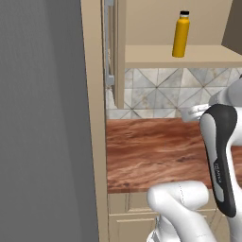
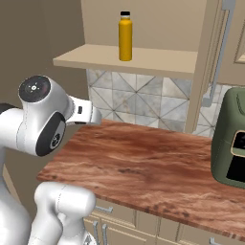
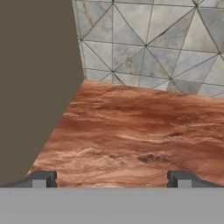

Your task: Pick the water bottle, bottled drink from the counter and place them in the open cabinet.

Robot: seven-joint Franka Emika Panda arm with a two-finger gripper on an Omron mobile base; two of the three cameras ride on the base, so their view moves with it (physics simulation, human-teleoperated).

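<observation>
From my remote seat I see the water bottle (image 1: 181, 34) standing upright on the shelf of the open cabinet (image 1: 189, 54), black cap on top, set toward the front edge of the plain beige board and apart from the side walls. Below it, the counter (image 2: 143, 162) stretches reddish-brown under a wall of grey triangle-patterned tiles (image 2: 143, 100). An olive-green appliance (image 2: 229, 143) sits on the counter at the right of the right base view. The cabinet door's long silver handle (image 2: 217, 52) hangs beside the shelf. My gripper (image 3: 111, 178) hovers low over bare wood — its two dark fingertips (image 3: 41, 178) stand wide apart at the bottom of the hand view, nothing between them, facing the tiles and a plain brown side wall (image 3: 35, 78).
</observation>
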